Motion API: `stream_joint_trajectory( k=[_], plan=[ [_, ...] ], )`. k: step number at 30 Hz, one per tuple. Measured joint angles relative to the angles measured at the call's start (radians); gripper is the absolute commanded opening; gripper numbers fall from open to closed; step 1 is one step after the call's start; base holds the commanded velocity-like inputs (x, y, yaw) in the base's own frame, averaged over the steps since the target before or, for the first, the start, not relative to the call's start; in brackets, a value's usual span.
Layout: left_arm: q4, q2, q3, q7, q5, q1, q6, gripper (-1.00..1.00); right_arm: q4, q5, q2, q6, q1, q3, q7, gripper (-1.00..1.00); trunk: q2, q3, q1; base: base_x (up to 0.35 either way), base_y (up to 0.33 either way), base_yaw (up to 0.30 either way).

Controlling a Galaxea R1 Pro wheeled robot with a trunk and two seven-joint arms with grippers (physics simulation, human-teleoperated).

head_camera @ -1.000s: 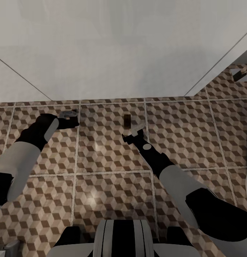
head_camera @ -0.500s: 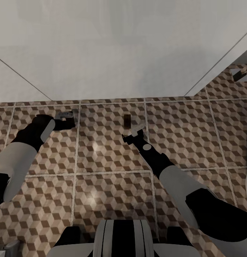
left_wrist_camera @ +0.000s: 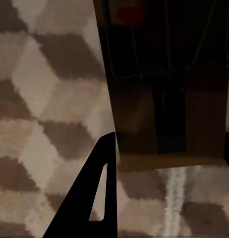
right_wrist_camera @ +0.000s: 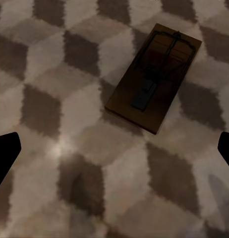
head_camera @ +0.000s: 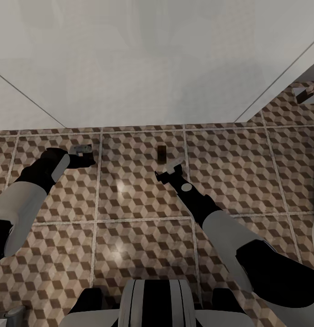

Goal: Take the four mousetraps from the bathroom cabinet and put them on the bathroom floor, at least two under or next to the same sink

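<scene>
Right gripper [head_camera: 174, 166], jaws spread and empty, hovers just near-right of a mousetrap [head_camera: 162, 153] lying flat on the bathroom floor [head_camera: 139, 236], long axis near-far; left gripper [head_camera: 86, 152] holds another mousetrap [left_wrist_camera: 166, 84].

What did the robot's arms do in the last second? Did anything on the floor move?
The left claw slid a little toward the robot's left and back from the wall, carrying the flat tan wooden mousetrap it grips. The right claw stayed open and still above the cube-patterned tile floor. The other small wooden mousetrap lying there did not move.
</scene>
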Motion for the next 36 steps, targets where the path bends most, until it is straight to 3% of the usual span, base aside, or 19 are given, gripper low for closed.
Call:
stream_joint_trajectory(
  k=[36],
  plan=[
    [0.036, -0.006, -0.001, 0.001, -0.001, 0.000, -0.001, -1.00, 0.000, 0.003, 0.000, 0.000, 0.001, 0.000, 0.000, 1.00, 0.000, 0.000, 0.000, 0.000, 0.000, 0.000]
  ],
)
